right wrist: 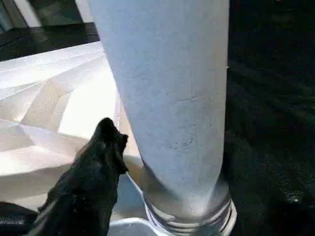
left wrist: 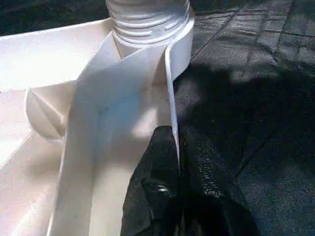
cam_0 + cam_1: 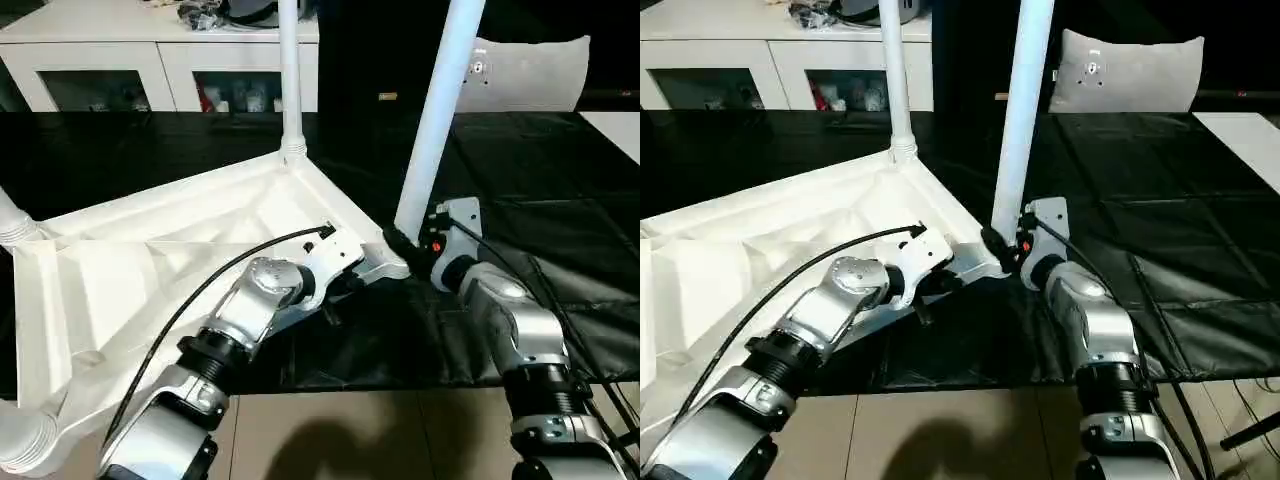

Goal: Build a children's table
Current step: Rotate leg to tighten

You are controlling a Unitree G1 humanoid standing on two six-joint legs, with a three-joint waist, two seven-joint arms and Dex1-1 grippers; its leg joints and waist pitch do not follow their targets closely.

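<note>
- A white plastic tabletop [image 3: 190,250] lies upside down, ribbed underside up, on a black mat [image 3: 560,250] covering a work table.
- A far leg [image 3: 290,70] stands upright in its far corner socket.
- A near-right leg [image 3: 435,120] stands in the right corner socket, leaning a little; its ribbed end looks seated, though how fully cannot be told.
- Leg ends also show at the left corner [image 3: 12,225] and the near-left corner [image 3: 25,440], so all four seem fitted; final tightening and turning the table over appear to remain.
- The left pincer [image 3: 345,285] is clamped on the tabletop's thin near rim, just near that socket.
- The right pincer [image 3: 405,250] holds the base of the near-right leg, one finger [image 1: 93,172] against it.
- A white cabinet [image 3: 150,60] stands beyond.
</note>
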